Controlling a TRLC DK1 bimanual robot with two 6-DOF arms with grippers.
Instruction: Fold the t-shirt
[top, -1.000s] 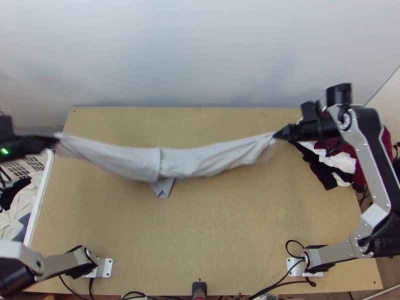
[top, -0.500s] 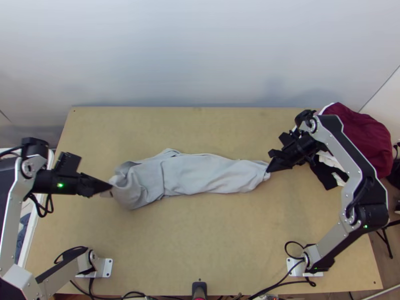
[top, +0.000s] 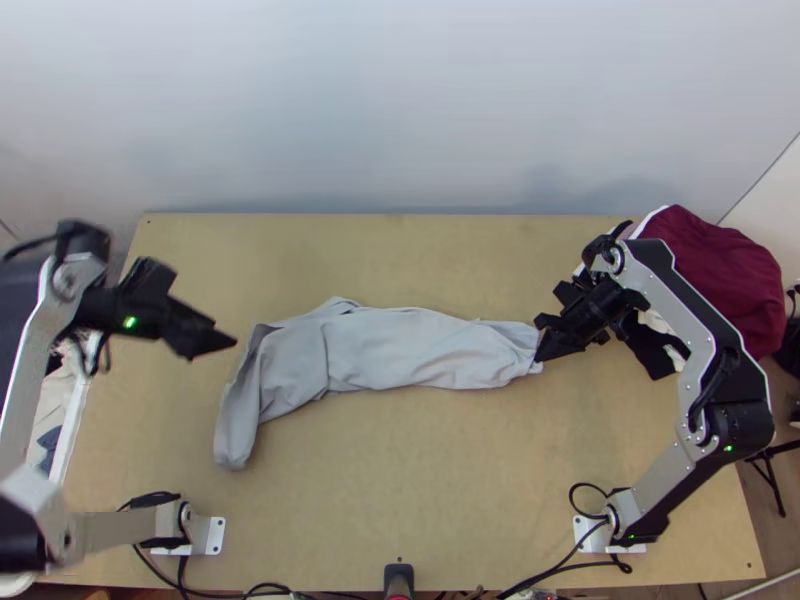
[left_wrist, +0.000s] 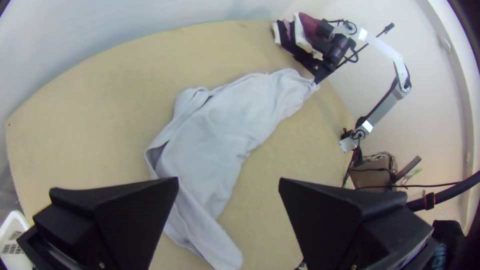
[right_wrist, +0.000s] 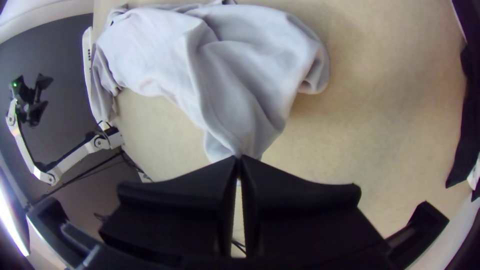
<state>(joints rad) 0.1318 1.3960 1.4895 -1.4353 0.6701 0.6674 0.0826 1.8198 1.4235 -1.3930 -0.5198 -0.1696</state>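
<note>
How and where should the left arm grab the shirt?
Probably by the small corner at the shirt's back edge, left of its middle, from above: it angles off the bundle toward the table's far edge, slim enough for the open left pincer; the right pincer grips the shirt's right end.

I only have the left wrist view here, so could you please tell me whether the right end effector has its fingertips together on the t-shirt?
Observer: Yes, the right wrist view shows the right end effector with its fingertips together on a gathered bit of the t-shirt.
Operator: Thank you. I see just a corner of the white basket; could you say what lies in it?
Observer: In the top view, pale cloth and some blue cloth lie in it.
</note>
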